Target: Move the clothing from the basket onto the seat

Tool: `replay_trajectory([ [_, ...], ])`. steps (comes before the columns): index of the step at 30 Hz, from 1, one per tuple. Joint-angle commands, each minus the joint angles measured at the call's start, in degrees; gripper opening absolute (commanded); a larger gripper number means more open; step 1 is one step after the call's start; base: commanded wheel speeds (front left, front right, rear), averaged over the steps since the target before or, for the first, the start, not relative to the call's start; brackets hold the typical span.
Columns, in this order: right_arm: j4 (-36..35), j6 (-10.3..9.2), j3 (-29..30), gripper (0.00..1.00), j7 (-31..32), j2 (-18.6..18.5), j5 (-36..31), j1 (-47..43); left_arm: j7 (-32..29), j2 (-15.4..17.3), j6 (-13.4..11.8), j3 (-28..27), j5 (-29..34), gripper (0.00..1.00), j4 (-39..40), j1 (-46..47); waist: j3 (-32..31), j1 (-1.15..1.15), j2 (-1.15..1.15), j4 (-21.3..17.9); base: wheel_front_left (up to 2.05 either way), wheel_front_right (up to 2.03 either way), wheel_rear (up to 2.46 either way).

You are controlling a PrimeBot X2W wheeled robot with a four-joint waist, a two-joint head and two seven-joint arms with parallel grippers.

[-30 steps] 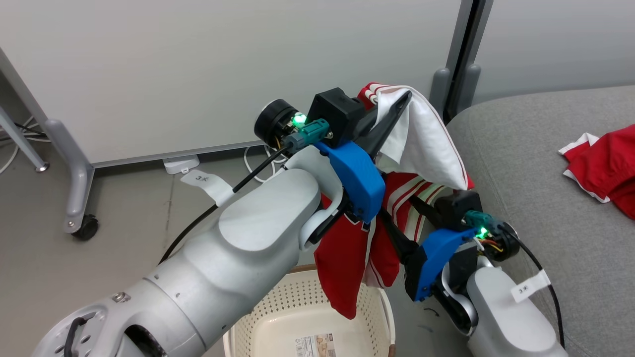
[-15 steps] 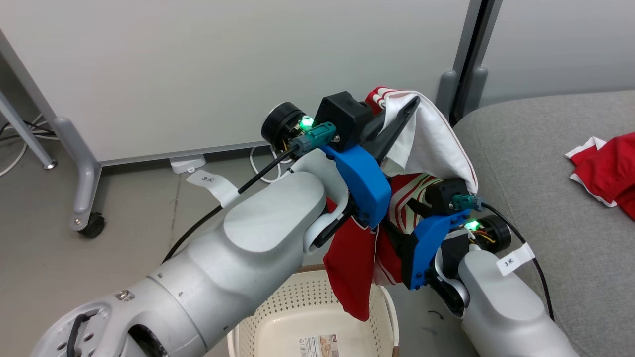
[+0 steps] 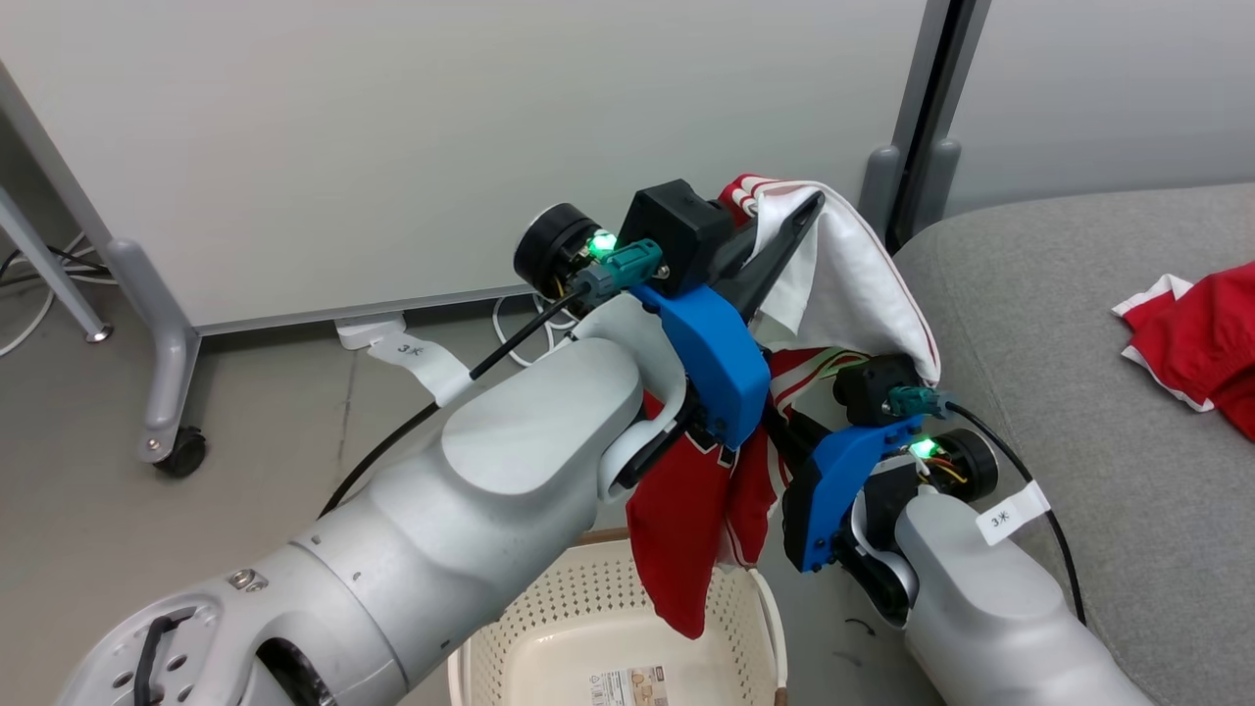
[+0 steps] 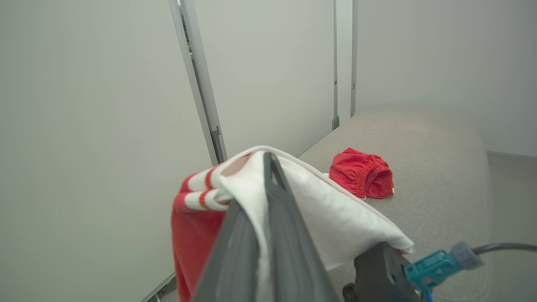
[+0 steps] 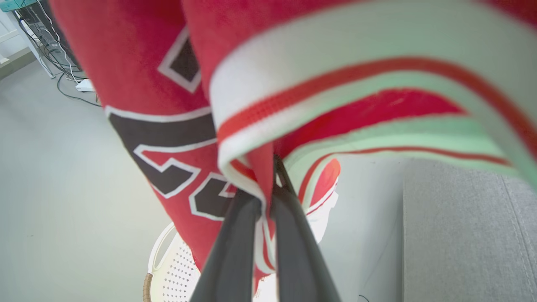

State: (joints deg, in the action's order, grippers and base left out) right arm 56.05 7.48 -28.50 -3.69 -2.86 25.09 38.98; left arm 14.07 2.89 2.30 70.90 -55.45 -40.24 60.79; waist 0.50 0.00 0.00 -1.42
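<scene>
Where the left gripper (image 3: 799,221) is concerned, we find its two dark fingers pressed together on a white fold of the red jersey (image 3: 686,529), high above the basket (image 3: 549,628). The left wrist view confirms this: white cloth (image 4: 335,209) passes between the fingers of the left gripper (image 4: 254,180) and drapes over them.

The right gripper (image 3: 775,436) sits lower, also above the basket and toward its right side. In the right wrist view the right gripper (image 5: 264,188) is clamped on a striped red-and-white edge of the jersey (image 5: 159,126), whose dark, white-outlined lettering hangs beside the fingers.

We note that the jersey hangs clear between both grippers. Its lowest red tip dangles over the basket's open mouth, and we cannot tell whether it touches the rim. Inside the basket, a printed label (image 3: 632,686) lies on the floor of the tub.

To the right of the basket stands the grey sofa (image 3: 1079,324). Red shorts (image 3: 1206,343) with white trim lie on its cushion, well apart from the basket. The left wrist view shows the shorts (image 4: 363,172) bunched, elastic waistband showing.
</scene>
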Motion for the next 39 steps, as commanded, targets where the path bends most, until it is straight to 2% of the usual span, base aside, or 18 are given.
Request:
replay_trajectory([
  [1,0.6,0.03,-0.6,0.00,-0.8,0.0,0.8,1.2,0.3,0.0,-0.3,0.1,-0.3,0.00,-0.3,1.0,0.0,0.00,0.00,-0.1,0.00,0.00,0.00],
  [10,2.9,0.03,-2.8,0.00,-3.0,0.0,2.3,2.7,0.5,0.0,-0.3,0.8,-1.0,0.00,-1.2,1.1,-0.1,0.00,0.00,-0.4,0.00,0.00,0.00],
  [11,3.1,0.03,-3.0,0.00,-3.1,0.0,2.5,2.9,0.5,0.0,-0.3,0.8,-1.0,0.02,-1.3,1.1,-0.1,0.00,0.00,-0.4,0.00,0.00,0.00],
  [12,3.3,0.03,-3.2,0.00,-3.3,0.0,2.7,3.0,0.5,0.0,-0.3,0.9,-1.0,0.10,-1.3,1.2,-0.1,0.00,0.00,-0.4,0.00,0.00,0.00],
  [14,3.6,0.03,-3.6,0.00,-3.7,0.0,2.9,3.3,0.6,0.0,-0.5,0.9,-1.2,0.45,-1.5,1.2,-0.1,0.00,0.00,-0.4,0.00,0.00,0.00],
  [15,3.7,0.03,-3.9,0.00,-3.8,0.0,3.1,3.3,0.7,0.0,-0.8,0.9,-1.3,0.76,-1.6,1.2,-0.1,0.00,0.00,-0.5,0.00,0.00,0.00],
  [16,3.8,0.03,-4.1,0.00,-4.0,0.0,3.4,3.3,0.7,0.0,-1.0,0.8,-1.4,1.00,-1.8,1.1,-0.1,0.00,0.00,-0.5,0.00,0.00,0.00],
  [21,4.1,0.03,-5.0,0.00,-4.6,0.0,4.2,3.9,0.7,0.0,-1.2,1.0,-2.0,1.00,-3.0,0.0,-0.1,0.00,0.00,-0.7,0.00,0.00,0.00],
  [32,5.6,0.03,-5.4,0.00,-6.4,0.0,4.8,5.1,0.8,0.6,0.0,0.3,-2.7,1.00,-5.6,-3.8,0.4,0.00,0.00,-0.8,0.00,0.00,0.00],
  [35,5.6,0.03,-5.5,0.00,-7.2,0.0,4.6,5.7,1.2,2.1,-0.4,-1.6,-1.8,1.00,-4.6,-5.8,0.7,0.00,0.00,-0.8,0.00,0.00,0.00],
  [39,5.1,0.03,-5.5,0.00,-8.1,0.0,4.0,6.6,1.2,5.3,-2.0,-8.3,3.1,1.00,1.9,-10.3,1.2,0.00,0.00,-1.0,0.00,0.00,0.00],
])
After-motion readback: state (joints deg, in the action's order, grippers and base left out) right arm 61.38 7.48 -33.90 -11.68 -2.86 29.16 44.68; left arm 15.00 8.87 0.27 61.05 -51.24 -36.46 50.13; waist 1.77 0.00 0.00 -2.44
